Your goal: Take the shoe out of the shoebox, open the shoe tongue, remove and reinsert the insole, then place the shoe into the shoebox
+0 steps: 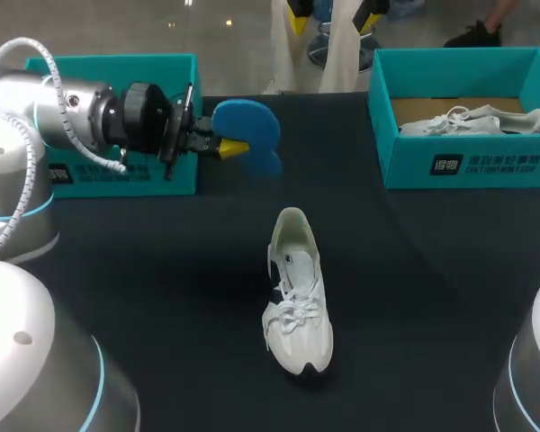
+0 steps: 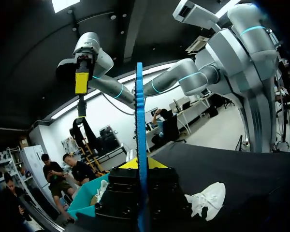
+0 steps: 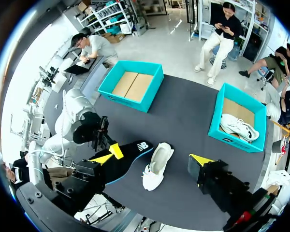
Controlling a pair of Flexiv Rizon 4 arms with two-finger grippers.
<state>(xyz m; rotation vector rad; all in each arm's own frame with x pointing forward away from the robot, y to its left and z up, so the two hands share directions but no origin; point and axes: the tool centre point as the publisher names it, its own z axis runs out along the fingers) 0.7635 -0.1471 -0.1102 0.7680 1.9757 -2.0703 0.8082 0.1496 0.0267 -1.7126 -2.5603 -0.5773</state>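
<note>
A white shoe (image 1: 297, 297) lies on the dark table near the middle, toe toward the front edge, laces loose and mouth open. My left gripper (image 1: 232, 148) hangs above the table behind the shoe, shut on a blue insole (image 1: 249, 133). In the left wrist view the insole (image 2: 141, 125) stands edge-on between the fingers, and the shoe (image 2: 209, 199) lies beyond it. My right gripper (image 3: 152, 160) hangs high over the table, wide open with nothing held. Below it I see the shoe (image 3: 153, 176) and the insole's dark top side.
An open teal shoebox (image 1: 117, 175) stands at the back left, behind my left arm; its inside (image 3: 133, 84) shows only a cardboard bottom. A second teal box (image 1: 468, 162) at the back right holds another white shoe (image 1: 472, 120).
</note>
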